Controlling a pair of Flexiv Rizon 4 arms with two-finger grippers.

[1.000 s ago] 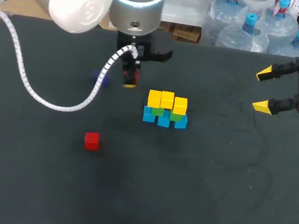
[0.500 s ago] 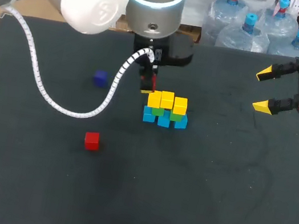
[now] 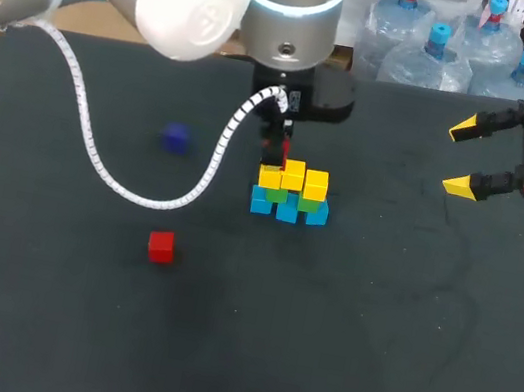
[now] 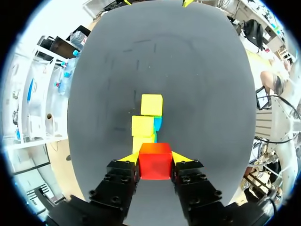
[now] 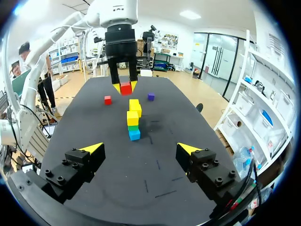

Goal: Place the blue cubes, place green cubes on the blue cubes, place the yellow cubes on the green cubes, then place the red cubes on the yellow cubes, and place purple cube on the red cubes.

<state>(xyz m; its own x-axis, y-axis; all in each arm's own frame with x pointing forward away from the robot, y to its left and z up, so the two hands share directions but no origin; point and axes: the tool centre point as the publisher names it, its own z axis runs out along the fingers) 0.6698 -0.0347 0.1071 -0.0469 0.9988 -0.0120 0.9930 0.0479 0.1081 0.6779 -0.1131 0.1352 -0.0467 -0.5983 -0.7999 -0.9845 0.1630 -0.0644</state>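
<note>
My left gripper [image 3: 275, 158] is shut on a red cube [image 4: 155, 161] and hangs just above the left end of the stack. The stack [image 3: 290, 192] has blue cubes [image 3: 287, 211] at the bottom, green cubes [image 3: 308, 204] in the middle and three yellow cubes [image 4: 151, 104] on top. A second red cube [image 3: 161, 246] lies alone on the table, front left. The purple cube [image 3: 175, 137] sits to the left of the stack. My right gripper [image 3: 466, 157] hovers open and empty at the far right; from its wrist view the stack [image 5: 133, 117] stands ahead of it.
The dark table mat [image 3: 351, 324] spreads wide in front of and to the right of the stack. My left arm's white cable [image 3: 95, 162] loops low over the table between the purple cube and the stack.
My left arm has carried the red cube to the right, from beside the purple cube to over the stack's left end. The right arm has not moved.
</note>
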